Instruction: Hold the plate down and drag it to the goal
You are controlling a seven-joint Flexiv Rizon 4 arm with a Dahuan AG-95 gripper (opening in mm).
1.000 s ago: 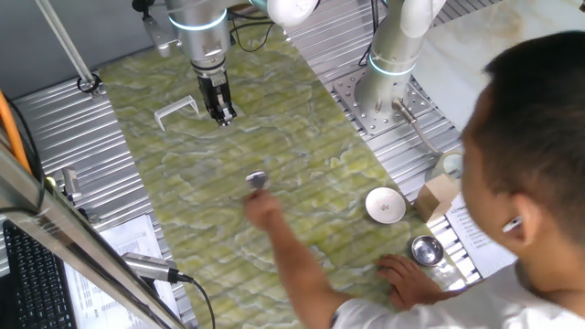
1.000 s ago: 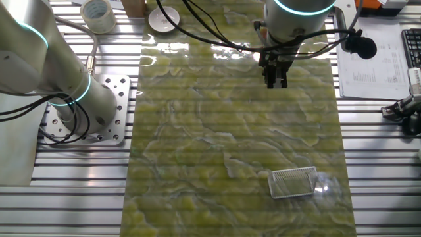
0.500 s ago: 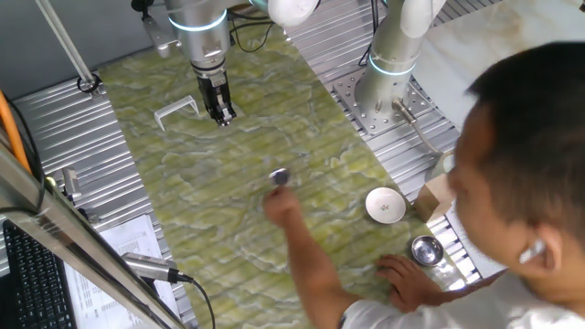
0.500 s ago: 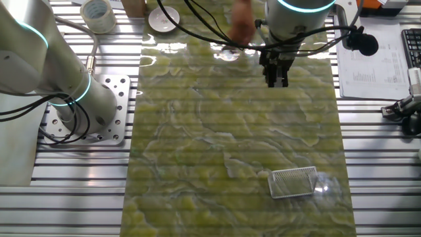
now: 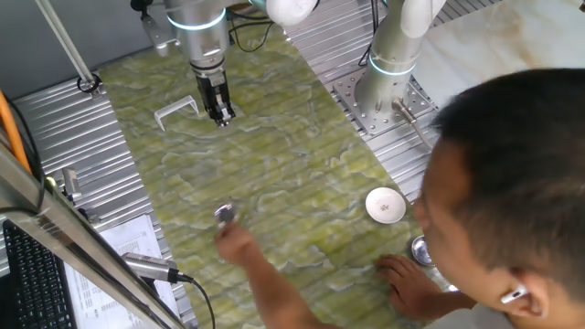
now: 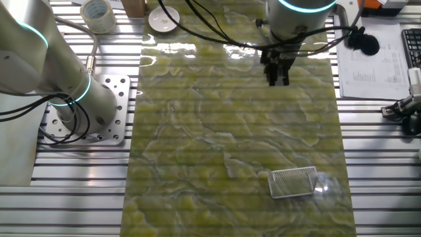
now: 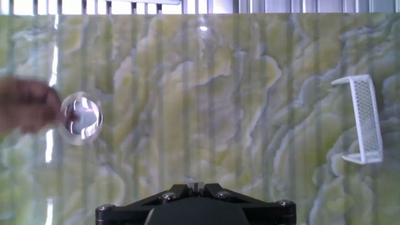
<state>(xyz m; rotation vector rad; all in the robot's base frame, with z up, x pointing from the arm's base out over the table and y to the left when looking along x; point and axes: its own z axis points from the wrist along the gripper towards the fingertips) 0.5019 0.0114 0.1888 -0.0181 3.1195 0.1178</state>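
The plate (image 5: pixel 225 215) is a small shiny silver dish, held by a person's hand (image 5: pixel 239 245) low over the green mat. In the hand view the plate (image 7: pixel 81 117) shows at the left with the hand beside it. It is out of the other fixed view. The goal (image 5: pixel 176 111) is a thin white U-shaped frame just left of my gripper (image 5: pixel 222 114). It also shows in the other fixed view (image 6: pixel 294 182) and in the hand view (image 7: pixel 362 119). My gripper (image 6: pixel 276 79) hangs above the mat, shut and empty, far from the plate. Its tips (image 7: pixel 197 186) are together.
A person leans over the near right corner, with the other hand (image 5: pixel 402 274) on the mat edge. A white round dish (image 5: pixel 385 205) and a steel bowl (image 5: pixel 420 249) sit at that side. A second arm's base (image 5: pixel 384 82) stands right of the mat. A tape roll (image 6: pixel 99 13) lies off the mat.
The person's hand has carried the plate from the middle of the mat toward its near left part. It has left the other fixed view. My gripper has not moved.
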